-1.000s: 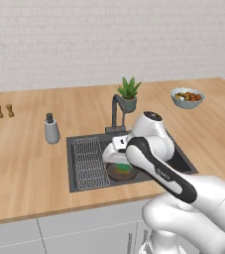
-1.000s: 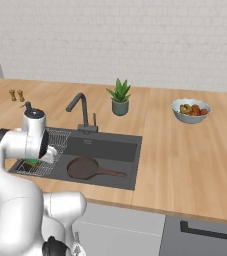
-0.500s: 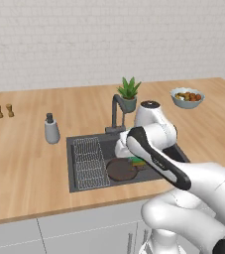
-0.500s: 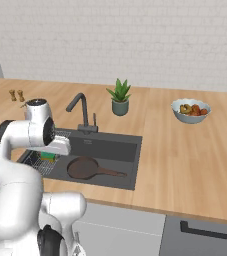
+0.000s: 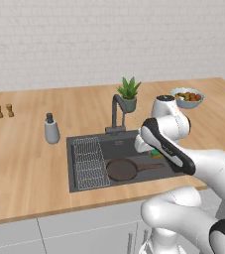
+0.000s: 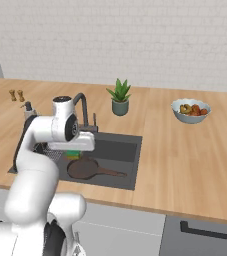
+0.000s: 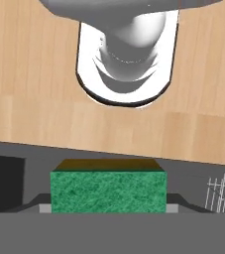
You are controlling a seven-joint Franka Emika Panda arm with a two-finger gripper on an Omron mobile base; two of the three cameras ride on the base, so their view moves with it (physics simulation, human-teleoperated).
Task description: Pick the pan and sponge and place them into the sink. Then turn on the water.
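The dark pan (image 5: 121,169) lies flat on the sink (image 5: 72,166) floor, its handle pointing right; the right base view has the pan (image 6: 83,169) in the sink (image 6: 135,165) too. My gripper (image 7: 108,206) is shut on the green sponge (image 7: 108,192), a fingertip on each short side. The sponge (image 5: 157,154) hangs well above the basin, under my hand. From the right, the sponge (image 6: 74,153) peeks out below the hand. No stream falls from the faucet (image 5: 115,111).
A wire rack (image 5: 89,161) fills the sink's left part. On the wooden counter stand a soap dispenser (image 5: 51,130), a potted plant (image 5: 129,94), a fruit bowl (image 5: 187,97) and two small shakers (image 5: 4,110).
My hand has carried the sponge rightward, as the left base view has it, from over the rack end of the sink to over its right part. The pan has stayed put.
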